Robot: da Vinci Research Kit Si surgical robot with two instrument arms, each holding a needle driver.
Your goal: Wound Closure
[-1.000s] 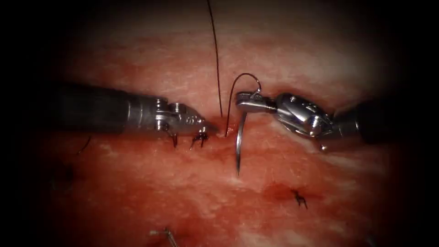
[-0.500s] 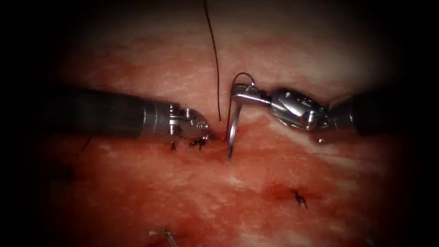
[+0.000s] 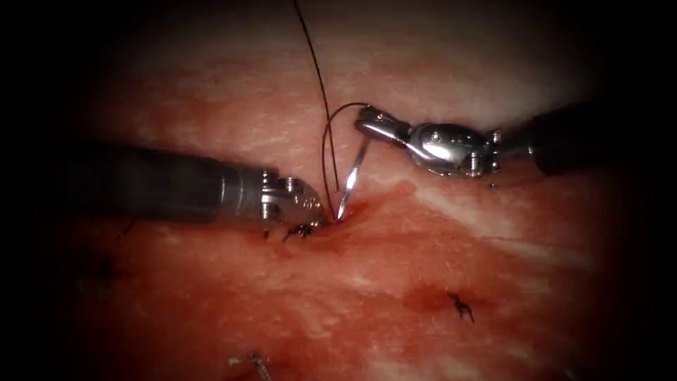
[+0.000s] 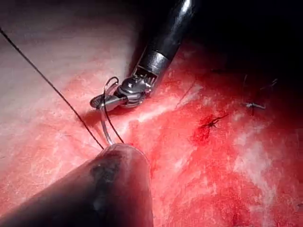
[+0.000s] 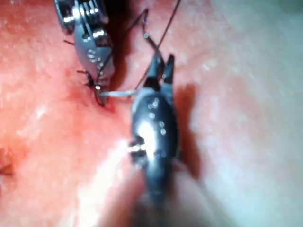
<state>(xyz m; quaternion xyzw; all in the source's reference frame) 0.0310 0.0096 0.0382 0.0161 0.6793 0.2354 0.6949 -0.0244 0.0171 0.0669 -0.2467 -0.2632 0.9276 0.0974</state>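
endoscope view: two slim silver wristed needle drivers, one curved steel needle (image 3: 351,176), one dark thread (image 3: 315,70) and three small dark knotted stitches on the glistening red-and-pale pork tissue (image 3: 437,254). the right tool (image 3: 363,125) sits up and right of the wet red cut (image 3: 352,212), jaws clenched on the needle near its thread end. the needle slants down from there, its point touching the tissue at the cut; whether it has entered, i cannot tell. the thread loops from the needle's tail down to the cut, and another strand runs away above it. the left tool (image 3: 319,210) lies just left of the cut, tip beside the needle point; its jaws look closed, and what they grasp, if anything, i cannot tell. one stitch (image 3: 300,230) sits just below that tip, another (image 3: 462,306) well down and right of the cut. the right wrist view shows the left tool (image 5: 98,90) meeting the needle (image 5: 116,94) at its point. the left wrist view shows the right tool (image 4: 97,102) clamped on the needle (image 4: 105,127) beside the thread loop.
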